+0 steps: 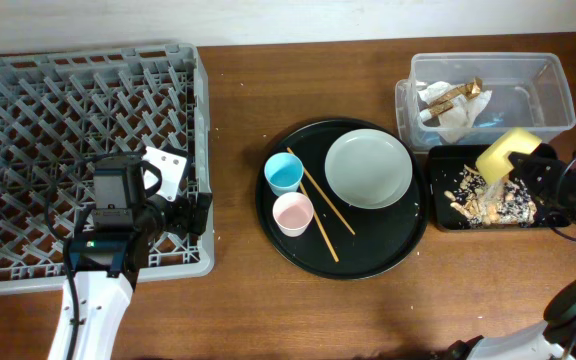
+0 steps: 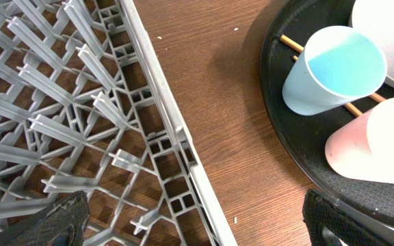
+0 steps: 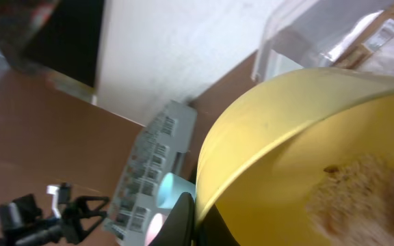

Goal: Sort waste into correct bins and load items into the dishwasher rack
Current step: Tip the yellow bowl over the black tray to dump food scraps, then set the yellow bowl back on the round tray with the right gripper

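Observation:
My right gripper is shut on the rim of the yellow bowl, held tipped over the shallow black tray. Beige food scraps lie in that tray, and some still cling inside the bowl. The clear tub holds the white napkin and brown-gold wrapper. The pale plate, blue cup, pink cup and chopsticks sit on the round black tray. My left gripper is open and empty over the right edge of the grey dishwasher rack.
In the left wrist view the rack's edge runs down the middle, with bare wood between it and the round tray. The blue cup and pink cup lie close on the right.

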Robot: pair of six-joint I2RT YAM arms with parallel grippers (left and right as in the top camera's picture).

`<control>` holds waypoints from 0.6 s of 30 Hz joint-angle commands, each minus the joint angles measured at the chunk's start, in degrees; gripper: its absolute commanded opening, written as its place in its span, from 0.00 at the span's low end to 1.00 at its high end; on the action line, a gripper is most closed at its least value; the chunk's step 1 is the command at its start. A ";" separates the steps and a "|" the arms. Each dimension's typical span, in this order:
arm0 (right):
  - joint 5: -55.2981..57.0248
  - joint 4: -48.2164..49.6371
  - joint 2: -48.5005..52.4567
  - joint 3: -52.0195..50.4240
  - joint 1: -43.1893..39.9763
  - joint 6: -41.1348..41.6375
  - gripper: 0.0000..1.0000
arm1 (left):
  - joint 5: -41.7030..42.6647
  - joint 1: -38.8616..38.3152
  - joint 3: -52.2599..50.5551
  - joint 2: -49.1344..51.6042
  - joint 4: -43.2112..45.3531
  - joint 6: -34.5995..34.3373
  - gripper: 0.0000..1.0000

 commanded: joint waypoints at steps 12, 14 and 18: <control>-3.78 2.36 -0.24 -0.35 -0.70 22.60 0.04 | 0.04 0.20 1.11 0.07 0.11 0.72 0.99; -4.13 3.02 -0.24 -0.35 -0.68 22.75 0.04 | 0.04 0.20 1.11 0.07 0.11 0.72 0.99; -5.09 2.14 -0.26 -0.35 1.16 15.74 0.04 | 0.04 0.20 1.11 0.07 0.11 0.72 0.99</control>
